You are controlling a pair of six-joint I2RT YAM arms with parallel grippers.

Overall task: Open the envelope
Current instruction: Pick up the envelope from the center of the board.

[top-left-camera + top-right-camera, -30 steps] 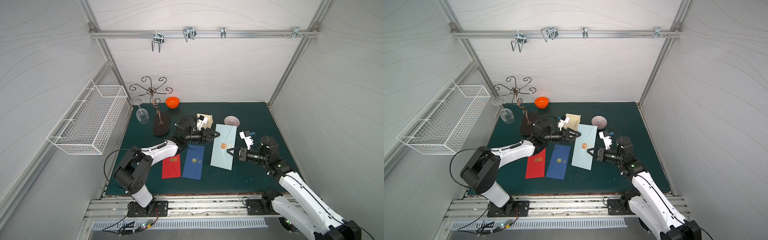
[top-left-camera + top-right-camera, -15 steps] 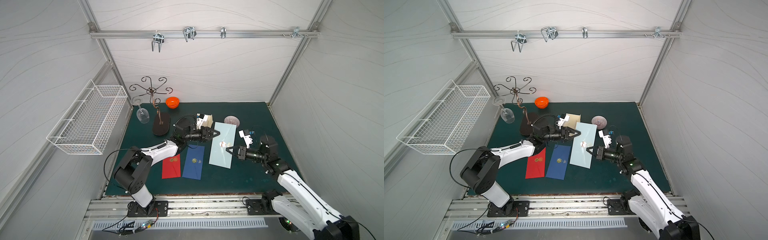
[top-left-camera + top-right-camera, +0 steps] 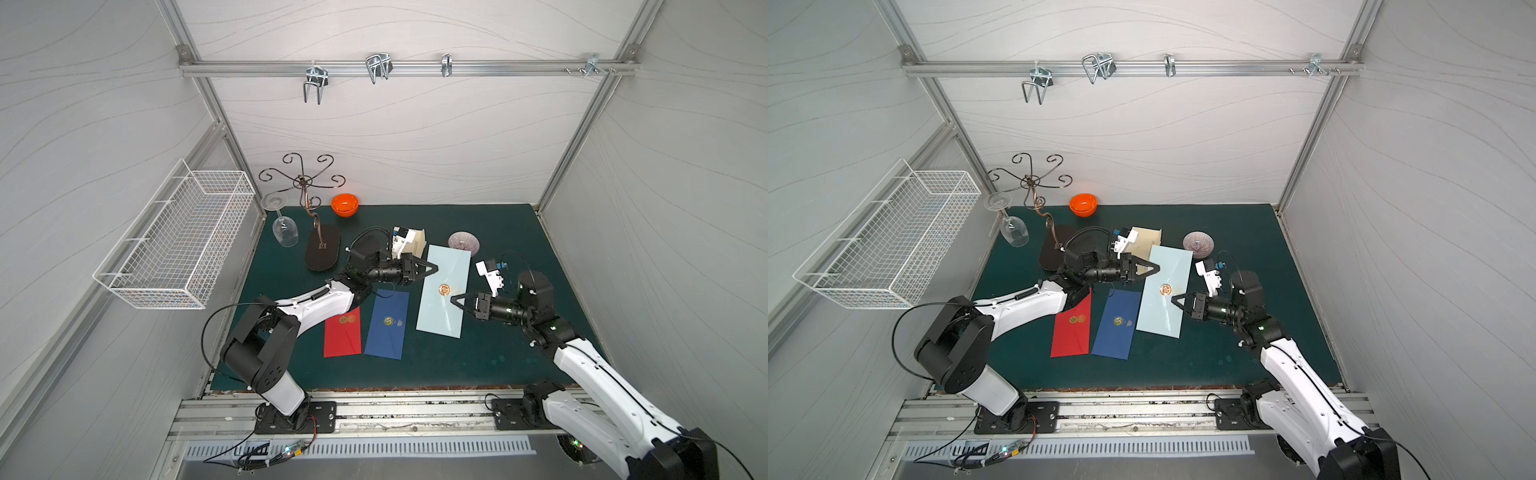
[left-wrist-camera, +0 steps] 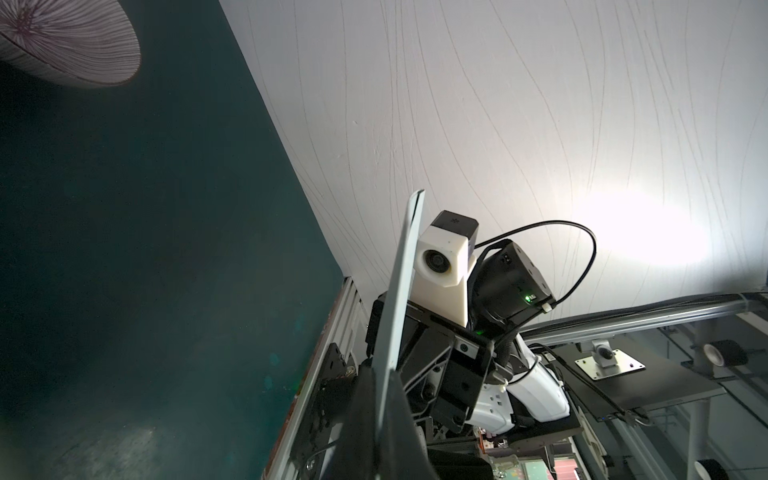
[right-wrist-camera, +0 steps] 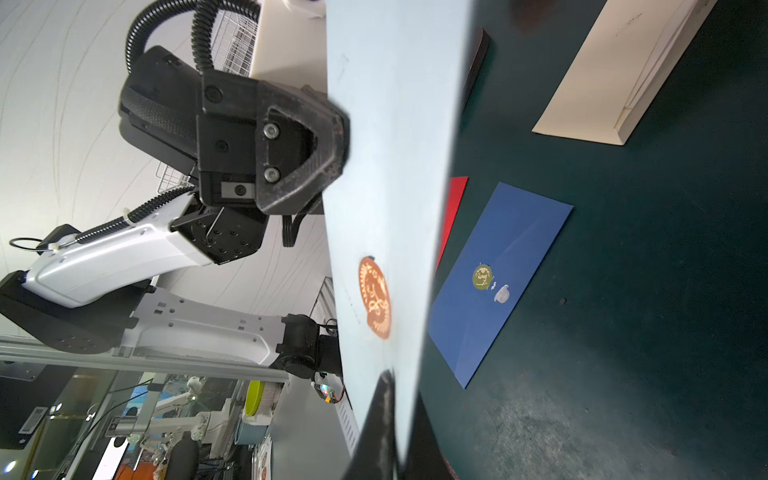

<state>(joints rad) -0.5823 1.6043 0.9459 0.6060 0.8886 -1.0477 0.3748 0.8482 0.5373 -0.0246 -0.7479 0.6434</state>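
The pale blue envelope (image 3: 438, 311) is hanging clear of the green counter (image 3: 478, 365), just right of centre in both top views, carried between the two arms. The left tool (image 3: 434, 268) is clenching the envelope's left edge near its upper end. The left wrist view is showing the sheet edge-on, running straight between the fingers. The right tool (image 3: 454, 298) is pinching the opposite edge, lower down and about level with the orange seal (image 3: 444, 289). In the right wrist view the paper is passing between its dark fingers, so this grip is judged closed, though shallow. The seal is appearing intact, so the opening is judged not yet begun. Both grips are biting only the margin, so any pull apart is risking the paper slipping free or tearing at the edge rather than lifting the flap. A drop is likely to land the envelope on the bare counter just right of the dark blue envelope (image 3: 386, 324) lying at lower centre.
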